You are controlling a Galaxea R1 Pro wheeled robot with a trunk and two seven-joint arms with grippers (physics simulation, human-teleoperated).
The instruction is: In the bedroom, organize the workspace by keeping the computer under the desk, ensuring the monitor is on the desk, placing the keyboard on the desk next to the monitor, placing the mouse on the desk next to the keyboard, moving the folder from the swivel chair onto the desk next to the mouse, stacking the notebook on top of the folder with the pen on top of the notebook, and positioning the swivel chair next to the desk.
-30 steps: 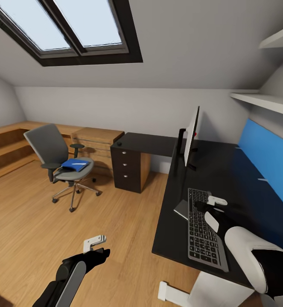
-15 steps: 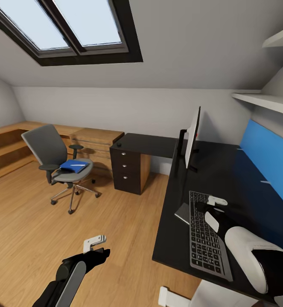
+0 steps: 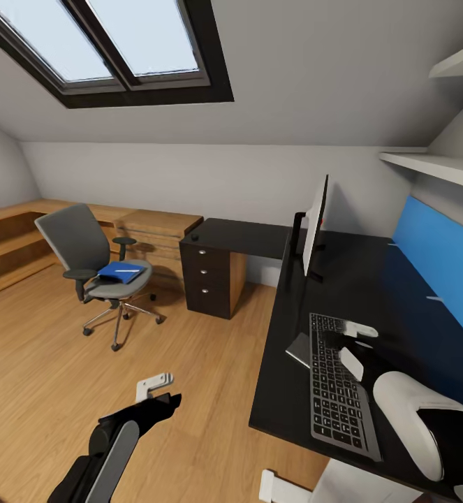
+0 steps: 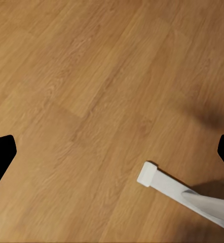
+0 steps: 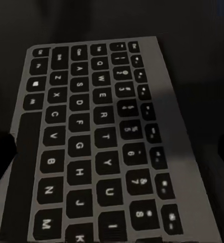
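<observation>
The left arm (image 3: 112, 447) is built of matte black segments, with a flat grey panel set along the forearm. Its gripper (image 3: 154, 385) is formed by small white angular fingers mounted on a black wrist. The right arm (image 3: 416, 426) is clad in a rounded, glossy white shell over a black inner link, tapering to a black wrist with a white oval patch. Its gripper (image 3: 360, 328) carries white fingers as well. In both wrist views the fingertips (image 4: 0, 154) are seen as black, blunt shapes at the frame edges
</observation>
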